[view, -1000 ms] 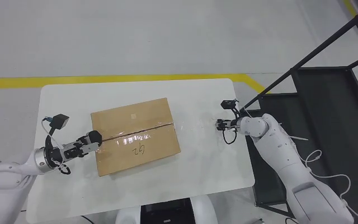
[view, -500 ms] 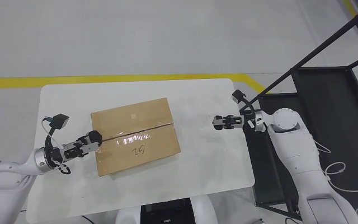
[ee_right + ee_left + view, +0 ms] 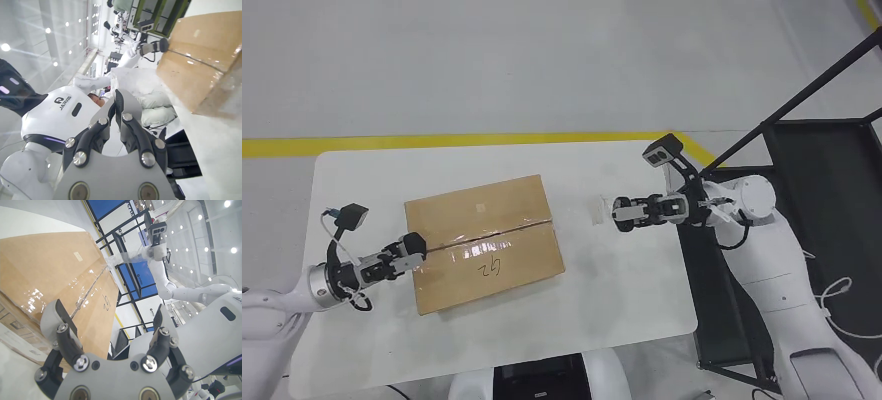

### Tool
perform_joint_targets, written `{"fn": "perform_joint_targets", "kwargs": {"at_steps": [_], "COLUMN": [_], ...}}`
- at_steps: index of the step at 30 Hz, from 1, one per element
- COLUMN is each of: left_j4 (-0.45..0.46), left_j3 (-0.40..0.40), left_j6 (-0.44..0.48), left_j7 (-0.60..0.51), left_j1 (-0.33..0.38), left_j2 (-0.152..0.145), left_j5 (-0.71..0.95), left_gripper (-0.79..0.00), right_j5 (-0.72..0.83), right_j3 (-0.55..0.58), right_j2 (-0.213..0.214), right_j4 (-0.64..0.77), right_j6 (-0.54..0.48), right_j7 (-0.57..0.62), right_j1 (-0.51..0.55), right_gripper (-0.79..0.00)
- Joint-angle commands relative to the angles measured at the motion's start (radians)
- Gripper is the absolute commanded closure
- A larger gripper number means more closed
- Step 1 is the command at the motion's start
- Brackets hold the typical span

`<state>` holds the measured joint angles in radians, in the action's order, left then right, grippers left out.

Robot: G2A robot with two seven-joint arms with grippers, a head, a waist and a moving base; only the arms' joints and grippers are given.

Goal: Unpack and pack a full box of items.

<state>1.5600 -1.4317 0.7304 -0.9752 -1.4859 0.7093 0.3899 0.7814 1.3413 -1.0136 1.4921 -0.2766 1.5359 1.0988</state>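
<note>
Top view: the box (image 3: 485, 243) sits mid-table (image 3: 362, 170), lid shut, its taped seam running L-R across the top, so the long axis points at both arms. The left gripper (image 3: 412, 247) is on the seam's left end, touching the box edge. The right gripper (image 3: 622, 213) hangs off the box's right side, near but apart from it.

Left wrist view: the left claw is spread wide w/ nothing between the jaws, one finger (image 3: 56, 311) against the box top by the seam. A clear tape strip (image 3: 121, 257) stretches from the far box edge to the other arm.

Right wrist view: the right claw is pressed together, pinching the tape end. The box lies off to the right of the tips, seam well out of line. My call: pull along the seam, leftward over the box, w/ the left arm bracing.
</note>
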Motion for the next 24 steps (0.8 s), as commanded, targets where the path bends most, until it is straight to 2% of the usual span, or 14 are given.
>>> {"fn": "perform_joint_targets", "kwargs": {"at_steps": [1,5,11,20,24], "left_j4": [0.003,0.007,0.009,-0.006,-0.011], "left_j3": [-0.004,-0.008,-0.01,-0.017,-0.026], "left_j6": [-0.001,-0.003,-0.003,0.006,0.007], "left_j7": [0.001,0.0,-0.007,-0.021,-0.029], "left_j1": [-0.006,-0.012,-0.013,-0.02,-0.022], "left_j2": [0.0,0.001,0.004,0.007,0.007], "left_j5": [-0.003,-0.006,-0.009,-0.001,0.007], "left_gripper": [-0.785,-0.785,-0.785,-0.785,-0.785], "right_j5": [0.02,0.09,0.251,0.452,0.481], "right_j3": [-0.039,-0.115,-0.297,-0.518,-0.578], "right_j2": [-0.007,-0.029,-0.086,-0.195,-0.242], "right_j4": [0.005,0.004,-0.023,-0.226,-0.316], "right_j6": [-0.008,-0.029,-0.043,-0.075,-0.1], "right_j7": [0.0,-0.021,-0.035,-0.074,-0.092], "right_j1": [-0.027,-0.075,-0.15,-0.274,-0.32], "right_gripper": [0.0,0.0,0.0,0.0,0.0]}}
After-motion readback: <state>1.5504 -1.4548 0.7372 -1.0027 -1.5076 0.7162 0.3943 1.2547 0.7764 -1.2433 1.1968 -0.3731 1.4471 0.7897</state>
